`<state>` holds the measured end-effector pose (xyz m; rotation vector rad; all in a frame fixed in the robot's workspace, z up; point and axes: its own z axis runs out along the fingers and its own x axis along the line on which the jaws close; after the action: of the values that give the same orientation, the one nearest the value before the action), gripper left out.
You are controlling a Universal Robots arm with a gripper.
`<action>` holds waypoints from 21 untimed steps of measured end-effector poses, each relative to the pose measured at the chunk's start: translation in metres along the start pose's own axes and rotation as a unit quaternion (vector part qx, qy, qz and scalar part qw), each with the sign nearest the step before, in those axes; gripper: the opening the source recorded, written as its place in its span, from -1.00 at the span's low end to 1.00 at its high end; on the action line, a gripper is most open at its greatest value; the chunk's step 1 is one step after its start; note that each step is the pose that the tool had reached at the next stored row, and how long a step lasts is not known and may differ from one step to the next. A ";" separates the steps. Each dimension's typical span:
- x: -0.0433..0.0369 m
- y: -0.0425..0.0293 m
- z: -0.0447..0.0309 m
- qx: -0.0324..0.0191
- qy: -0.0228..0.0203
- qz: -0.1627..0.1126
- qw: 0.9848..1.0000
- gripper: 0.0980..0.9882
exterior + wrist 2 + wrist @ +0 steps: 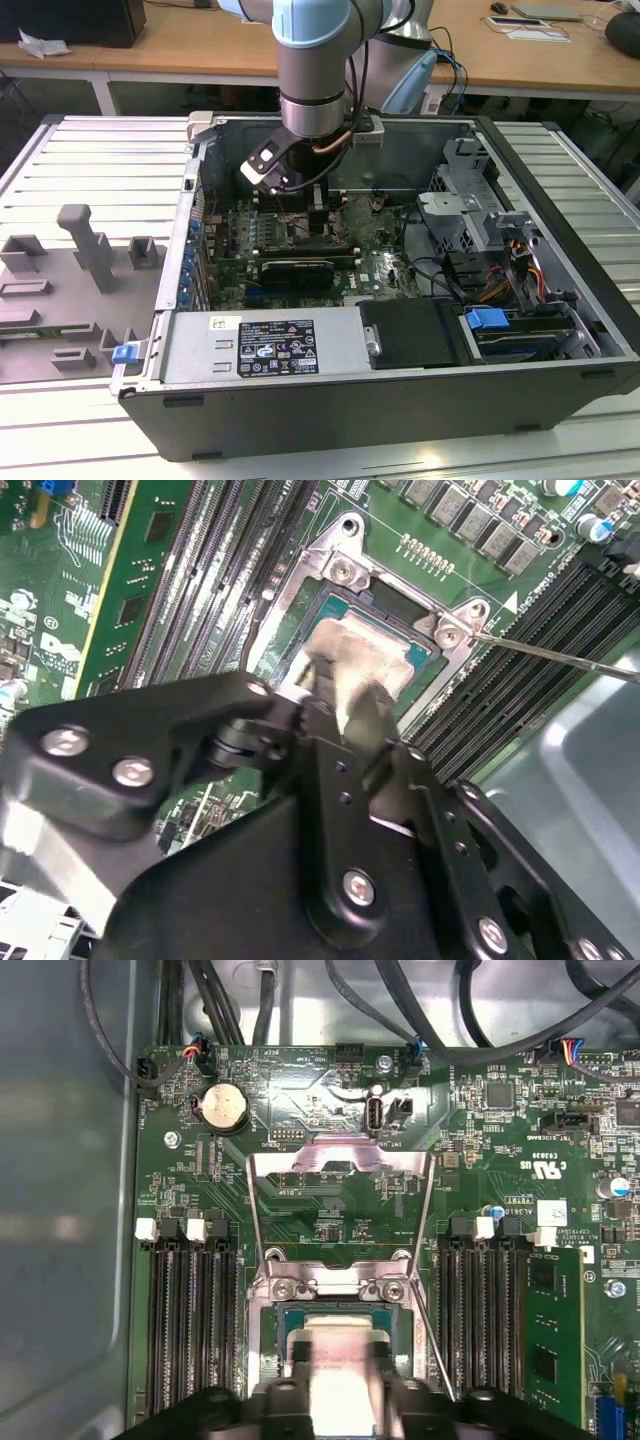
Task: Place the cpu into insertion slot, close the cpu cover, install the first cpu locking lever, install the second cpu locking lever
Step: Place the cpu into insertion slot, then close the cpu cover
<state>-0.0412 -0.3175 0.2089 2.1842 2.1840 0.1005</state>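
The cpu (338, 1345), a pale silvery square with a green edge, lies at the insertion slot (280, 1360) between my gripper's (340, 1355) two fingers (300, 1355). In the second wrist view the cpu (385, 650) sits inside the slot's metal rim (340, 570), with the gripper (350, 695) partly open over it. I cannot tell whether the chip rests fully in the slot. The cpu cover (340, 1155), a thin metal frame with a big window, stands swung open behind the slot. A thin locking lever (560, 658) sticks out beside the slot, unlatched. In the exterior view the gripper (305, 205) reaches down into the open computer case.
Black memory slots (190, 1310) flank the socket on both sides. A coin battery (222, 1107) and cables (200, 1000) lie beyond the cover. The case wall (60, 1210) runs close by. A drive cage (470, 210) and power supply (260, 345) fill the case.
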 end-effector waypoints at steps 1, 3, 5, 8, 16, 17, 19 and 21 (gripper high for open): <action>0.0000 0.0001 -0.0005 0.000 0.000 0.000 1.000 -0.59; 0.0000 0.0001 -0.0008 0.000 0.000 0.000 1.000 -0.86; 0.0000 0.0002 -0.0013 0.000 0.000 0.000 1.000 -0.98; -0.0001 0.0002 -0.0019 0.000 0.000 0.000 1.000 -0.98; 0.0000 0.0005 -0.0050 0.000 0.000 0.000 1.000 -0.98; 0.0000 0.0005 -0.0053 0.000 0.000 0.000 1.000 -0.98; 0.0000 0.0007 -0.0073 0.000 0.000 0.000 1.000 -0.98; 0.0001 0.0007 -0.0083 0.000 0.000 0.001 1.000 -0.98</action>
<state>-0.0412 -0.3175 0.2173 2.1854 2.1829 0.1003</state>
